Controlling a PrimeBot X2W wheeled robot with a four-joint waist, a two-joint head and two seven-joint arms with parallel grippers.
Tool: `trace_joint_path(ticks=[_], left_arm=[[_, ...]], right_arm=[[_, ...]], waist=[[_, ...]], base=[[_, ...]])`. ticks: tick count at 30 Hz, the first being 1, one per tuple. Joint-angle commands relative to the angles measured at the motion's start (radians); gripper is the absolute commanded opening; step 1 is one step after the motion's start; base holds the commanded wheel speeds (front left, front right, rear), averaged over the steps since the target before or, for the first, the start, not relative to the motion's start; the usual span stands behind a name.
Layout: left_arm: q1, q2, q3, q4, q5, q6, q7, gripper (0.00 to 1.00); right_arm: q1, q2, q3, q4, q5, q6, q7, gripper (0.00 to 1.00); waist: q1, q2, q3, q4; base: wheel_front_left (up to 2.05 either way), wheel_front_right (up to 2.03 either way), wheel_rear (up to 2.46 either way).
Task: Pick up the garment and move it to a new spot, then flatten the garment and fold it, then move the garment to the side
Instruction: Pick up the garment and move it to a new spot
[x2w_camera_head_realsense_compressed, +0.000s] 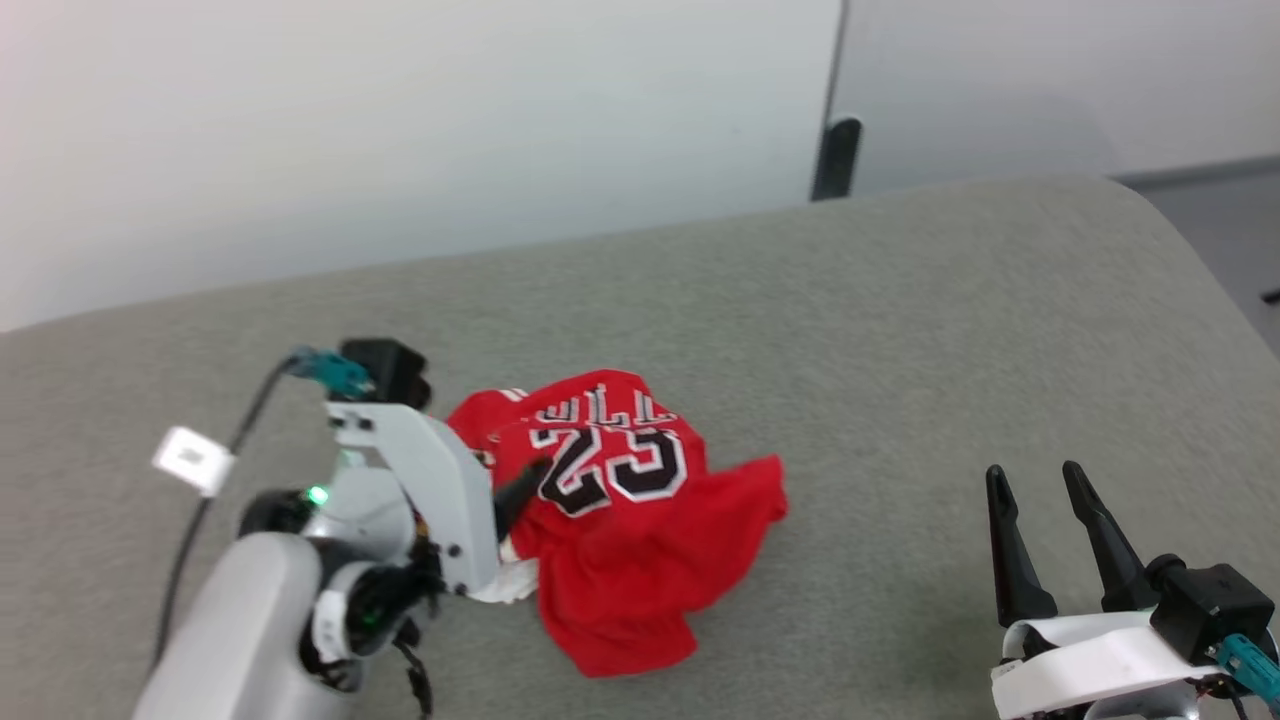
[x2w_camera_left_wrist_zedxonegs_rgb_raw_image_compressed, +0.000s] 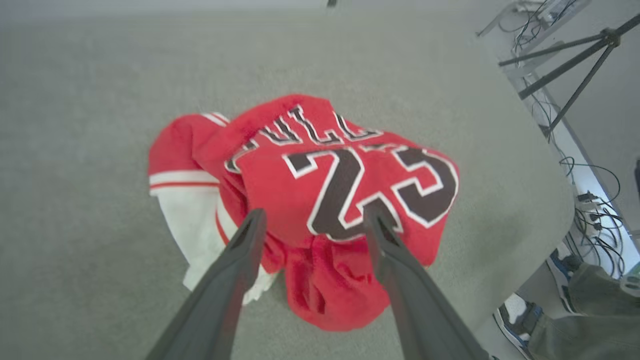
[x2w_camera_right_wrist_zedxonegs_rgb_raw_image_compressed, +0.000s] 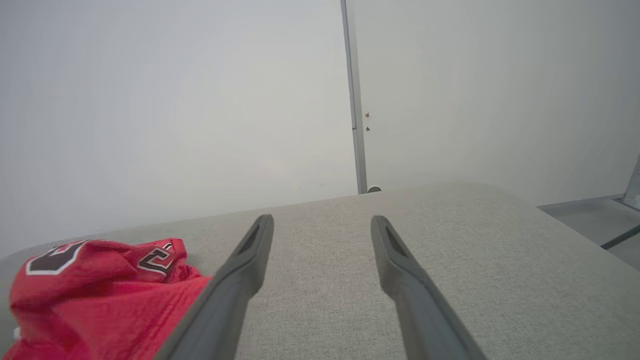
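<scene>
Hovering over the crumpled red jersey (x2w_camera_left_wrist_zedxonegs_rgb_raw_image_compressed: 320, 170) on the grey tabletop (x2w_camera_head_realsense_compressed: 900, 330), the left end effector (x2w_camera_left_wrist_zedxonegs_rgb_raw_image_compressed: 315, 214) gapes wide, holding nothing. The right end effector (x2w_camera_head_realsense_compressed: 1035, 475), well apart, is equally open and empty. Flattening looks next, and each should pinch an edge and spread.

We saw a bench (x2w_camera_head_realsense_compressed: 900, 300) covered in pale grey-green cloth, its far right corner rounded. Behind it stood a plain white wall (x2w_camera_head_realsense_compressed: 400, 120), split by a dark upright strip (x2w_camera_head_realsense_compressed: 836, 158). Grey floor (x2w_camera_head_realsense_compressed: 1230, 215) showed to the right, and there we noted a black tripod (x2w_camera_left_wrist_zedxonegs_rgb_raw_image_compressed: 555, 49), loose cables (x2w_camera_left_wrist_zedxonegs_rgb_raw_image_compressed: 585, 220) and a person's shoe (x2w_camera_left_wrist_zedxonegs_rgb_raw_image_compressed: 512, 322) beside the bench.
</scene>
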Motion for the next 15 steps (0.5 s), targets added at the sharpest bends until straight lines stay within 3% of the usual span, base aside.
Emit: trace_joint_path(ticks=[1, 6, 15], left_arm=[[0.009, 0.007, 0.009, -0.018, -0.003, -0.008, -0.018, 1.0], [0.069, 0.03, 0.063, -0.085, -0.005, -0.048, -0.146, 1.0], [0.241, 0.057, 0.145, -0.136, 0.01, -0.159, -0.451, 1.0]], right_arm=[[0.01, -0.007, -0.001, -0.004, -0.007, -0.001, -0.001, 1.0], [0.021, -0.017, 0.003, -0.002, -0.008, -0.001, -0.001, 1.0], [0.048, -0.028, -0.012, 0.002, -0.018, -0.001, -0.001, 1.0]], waist=[[0.0, -0.0001, -0.044, 0.056], [0.0, -0.0001, -0.07, 0.11], [0.0, -0.0001, -0.107, 0.196]], base=[[0.0, 0.0, 0.0], [0.0, 0.0, 0.0], [0.0, 0.0, 0.0]])
